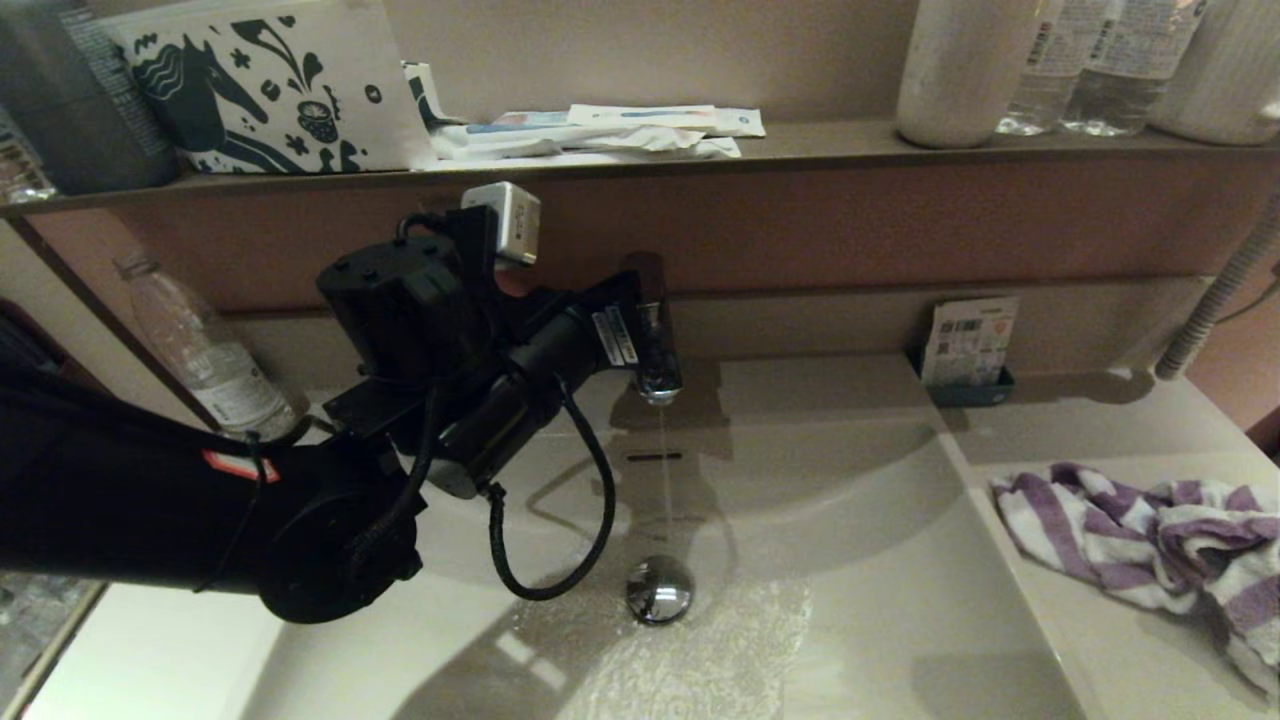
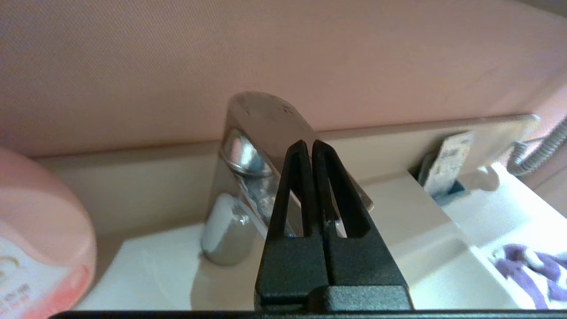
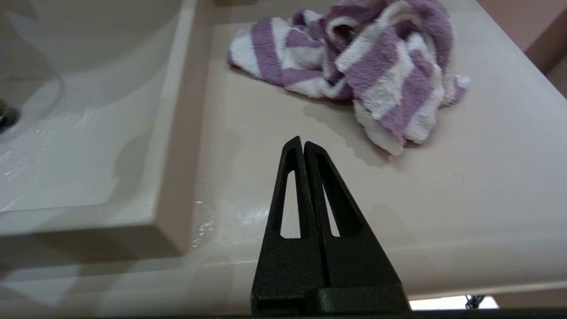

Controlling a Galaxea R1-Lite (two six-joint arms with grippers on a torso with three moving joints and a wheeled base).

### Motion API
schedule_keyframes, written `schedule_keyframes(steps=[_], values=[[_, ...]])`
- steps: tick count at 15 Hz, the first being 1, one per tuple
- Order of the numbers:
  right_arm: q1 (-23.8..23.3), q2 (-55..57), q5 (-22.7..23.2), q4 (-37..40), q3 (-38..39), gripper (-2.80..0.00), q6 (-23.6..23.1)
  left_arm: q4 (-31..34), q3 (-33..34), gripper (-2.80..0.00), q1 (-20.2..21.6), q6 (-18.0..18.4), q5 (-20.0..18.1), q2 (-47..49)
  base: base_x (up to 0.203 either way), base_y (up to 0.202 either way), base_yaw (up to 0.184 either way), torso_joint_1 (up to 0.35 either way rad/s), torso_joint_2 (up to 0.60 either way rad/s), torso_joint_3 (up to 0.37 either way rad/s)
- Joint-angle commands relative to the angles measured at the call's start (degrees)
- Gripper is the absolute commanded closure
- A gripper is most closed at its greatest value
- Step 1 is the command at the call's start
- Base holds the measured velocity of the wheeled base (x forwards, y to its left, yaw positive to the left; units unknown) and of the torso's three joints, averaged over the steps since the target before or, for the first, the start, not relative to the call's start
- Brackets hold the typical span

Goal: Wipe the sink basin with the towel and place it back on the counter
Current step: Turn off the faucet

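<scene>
The purple and white striped towel (image 1: 1150, 525) (image 3: 354, 66) lies crumpled on the beige counter (image 1: 1120, 650) right of the sink basin (image 1: 850, 600). A thin stream of water falls from the chrome faucet (image 1: 655, 340) and spreads around the round drain plug (image 1: 658, 590). My left gripper (image 2: 308, 144) is shut, its tips resting against the faucet's lever (image 2: 266, 115), and it holds nothing. My right gripper (image 3: 303, 141) is shut and empty over the counter's front part, a short way from the towel; it does not show in the head view.
A plastic water bottle (image 1: 215, 360) stands left of the faucet and a pink bottle (image 2: 35, 235) is close to the left arm. A card holder (image 1: 968, 350) sits at the counter's back. The dark shelf (image 1: 800, 150) above carries bottles and packets. A small wet patch (image 3: 350, 137) lies beside the towel.
</scene>
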Motion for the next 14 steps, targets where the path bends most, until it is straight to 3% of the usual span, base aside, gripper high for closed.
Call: schedule_keyframes(steps=[1, 8, 14], values=[[0.00, -0.02, 0.00, 0.01, 0.01, 0.00, 0.00, -0.24, 1.84, 0.00, -1.27, -0.18, 0.16, 0.08, 0.000, 0.000, 0.000, 0.000, 0.00, 0.000], [0.00, -0.02, 0.00, 0.01, 0.01, 0.00, 0.00, -0.34, 2.83, 0.00, -0.51, -0.37, 0.24, -5.63, 0.000, 0.000, 0.000, 0.000, 0.00, 0.000], [0.00, -0.02, 0.00, 0.01, 0.01, 0.00, 0.00, -0.33, 19.35, 0.00, 1.80, -0.55, -0.08, -23.10, 0.000, 0.000, 0.000, 0.000, 0.00, 0.000]])
